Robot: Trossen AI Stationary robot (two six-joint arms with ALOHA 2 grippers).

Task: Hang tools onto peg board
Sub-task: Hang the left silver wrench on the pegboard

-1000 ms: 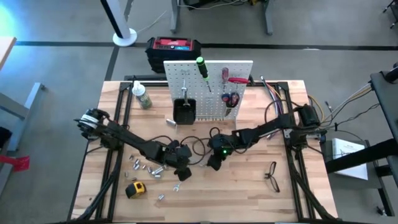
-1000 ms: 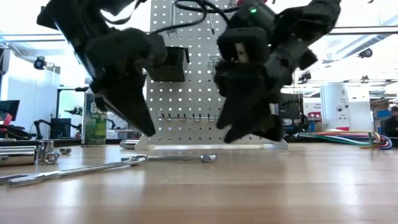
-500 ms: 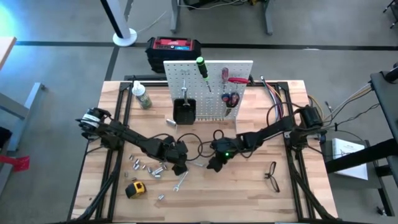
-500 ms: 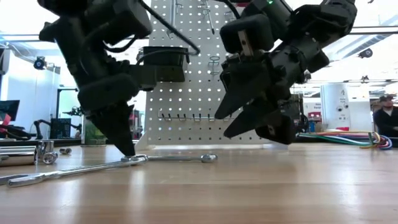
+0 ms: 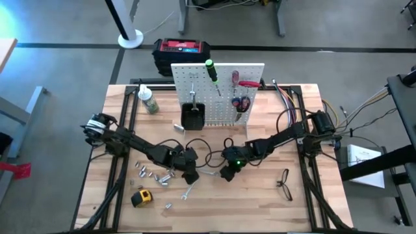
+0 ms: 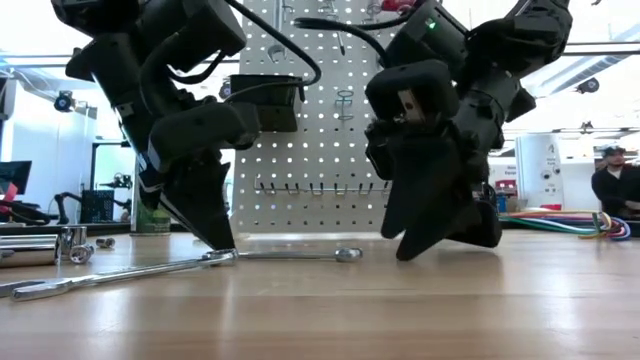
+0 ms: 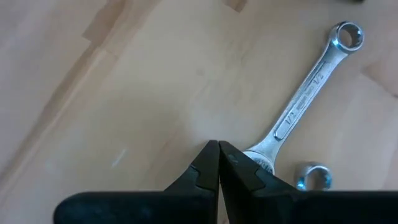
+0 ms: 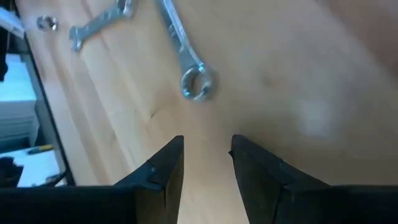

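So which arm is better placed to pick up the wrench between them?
Probably the right: its end effector is open, the wrench ring just ahead. The left end effector is shut, tips at the other end.

1. Both arms were dark, nearly black, built of jointed links.
2. The left tool (image 5: 190, 177) ended in two black fingers tapering to thin, blade-like tips.
3. The right tool (image 5: 225, 174) had two blunter black fingers (image 8: 163, 171) with stepped inner faces.
4. A small green light (image 5: 236, 162) glowed on the right wrist.
5. Thin black cables looped from each wrist.
6. A bundle of black and white cable wrapped the left arm's base (image 5: 95, 125); the right base (image 5: 321, 123) was dark and blocky.
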